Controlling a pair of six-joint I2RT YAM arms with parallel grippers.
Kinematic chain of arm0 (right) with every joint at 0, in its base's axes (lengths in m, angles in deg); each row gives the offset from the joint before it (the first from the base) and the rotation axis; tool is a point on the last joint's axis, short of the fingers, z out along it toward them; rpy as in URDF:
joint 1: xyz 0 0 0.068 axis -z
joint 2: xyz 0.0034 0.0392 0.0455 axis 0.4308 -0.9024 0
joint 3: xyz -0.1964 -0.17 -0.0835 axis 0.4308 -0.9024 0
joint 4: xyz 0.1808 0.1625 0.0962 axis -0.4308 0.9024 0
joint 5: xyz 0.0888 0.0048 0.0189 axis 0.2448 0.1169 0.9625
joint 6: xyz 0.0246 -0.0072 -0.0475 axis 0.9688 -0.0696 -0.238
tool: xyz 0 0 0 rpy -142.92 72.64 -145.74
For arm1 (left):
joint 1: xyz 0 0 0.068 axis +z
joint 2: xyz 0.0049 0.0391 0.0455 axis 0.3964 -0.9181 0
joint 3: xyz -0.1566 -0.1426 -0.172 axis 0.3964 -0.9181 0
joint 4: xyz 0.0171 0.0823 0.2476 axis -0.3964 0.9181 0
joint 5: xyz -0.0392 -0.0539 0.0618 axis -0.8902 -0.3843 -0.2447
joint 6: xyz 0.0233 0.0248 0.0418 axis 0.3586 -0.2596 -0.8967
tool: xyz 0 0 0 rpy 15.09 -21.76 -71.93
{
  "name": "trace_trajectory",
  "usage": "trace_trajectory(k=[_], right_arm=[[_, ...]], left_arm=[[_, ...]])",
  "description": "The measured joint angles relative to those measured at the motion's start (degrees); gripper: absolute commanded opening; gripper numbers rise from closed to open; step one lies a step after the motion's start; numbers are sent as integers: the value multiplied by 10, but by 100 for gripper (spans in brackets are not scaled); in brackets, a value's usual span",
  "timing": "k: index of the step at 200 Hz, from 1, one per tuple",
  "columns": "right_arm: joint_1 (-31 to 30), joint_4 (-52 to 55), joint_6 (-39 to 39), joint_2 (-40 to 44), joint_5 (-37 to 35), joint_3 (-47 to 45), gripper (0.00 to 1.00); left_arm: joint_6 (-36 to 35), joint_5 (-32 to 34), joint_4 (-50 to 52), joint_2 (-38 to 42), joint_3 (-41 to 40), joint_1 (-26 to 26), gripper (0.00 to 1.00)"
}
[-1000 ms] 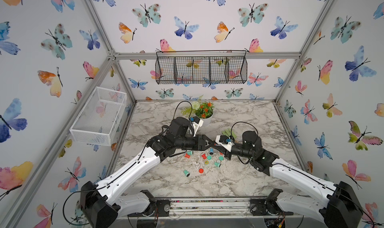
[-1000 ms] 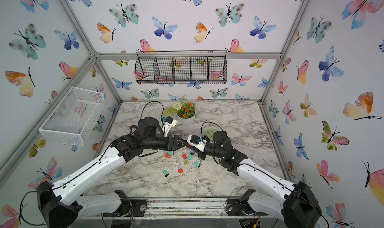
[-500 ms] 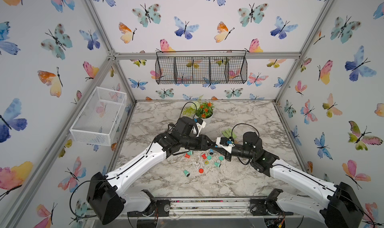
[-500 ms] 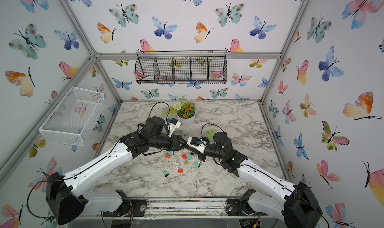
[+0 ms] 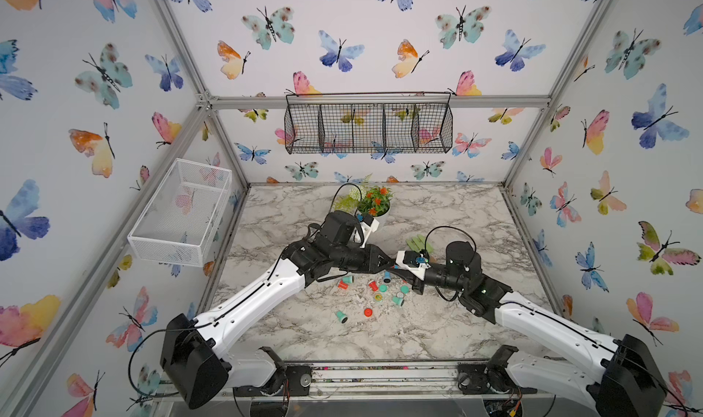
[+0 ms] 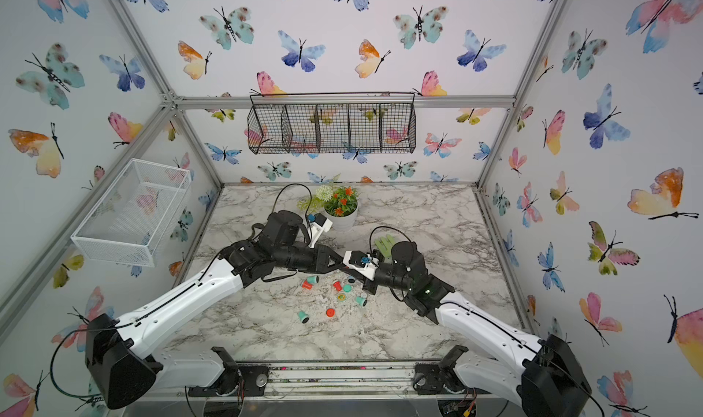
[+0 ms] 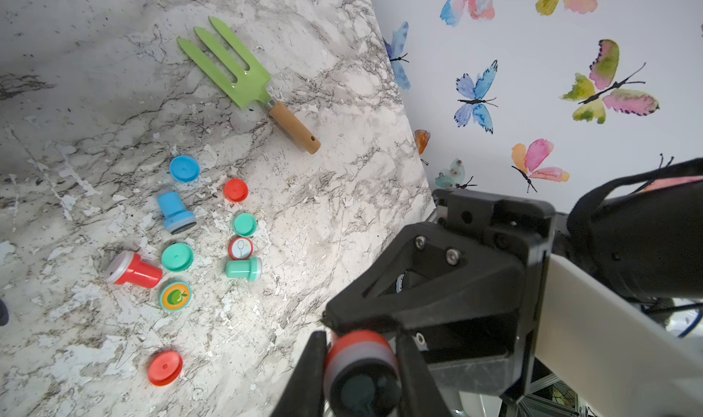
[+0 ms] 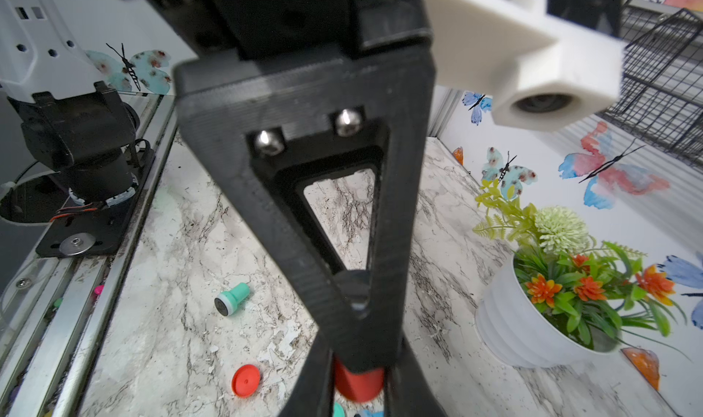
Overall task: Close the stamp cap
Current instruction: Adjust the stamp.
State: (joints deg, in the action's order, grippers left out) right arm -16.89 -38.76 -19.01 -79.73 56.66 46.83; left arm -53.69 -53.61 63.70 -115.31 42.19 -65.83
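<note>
Holding stamp [image 7: 357,358] in the air over the middle of the table [image 5: 437,213]: red, white band, clamped tight between fingers of left gripper [image 7: 360,339]. Meeting right gripper [image 8: 357,373] tip to tip at that spot; showing red barrel between those fingers as well, but pinching or slack, cannot tell. Hiding stamp under both wrists in both top views. Lying flat on table: red cap [image 7: 164,367], at near edge of a scatter of loose stamps and caps directly below. Noting garden fork [image 5: 418,241] just far-right of grippers, flower pot [image 5: 374,207] farther back, left of middle.
</note>
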Motion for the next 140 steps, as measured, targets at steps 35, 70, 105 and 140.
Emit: trace_trajectory(k=[35, 70, 105, 140], right_arm=[[0, -31, 27, 74, -9, -21, 43], [0, -105, 72, 130, 6, -27, 43], [0, -198, 123, 138, 46, -15, 43], [0, -277, 165, 113, 92, 32, 43]], left_arm=[[-2, -57, -34, 21, 27, 0, 15], [30, -136, -132, 76, 40, 0, 15], [73, -205, -225, 110, 58, 0, 15], [105, -241, -276, 112, 77, 0, 15]])
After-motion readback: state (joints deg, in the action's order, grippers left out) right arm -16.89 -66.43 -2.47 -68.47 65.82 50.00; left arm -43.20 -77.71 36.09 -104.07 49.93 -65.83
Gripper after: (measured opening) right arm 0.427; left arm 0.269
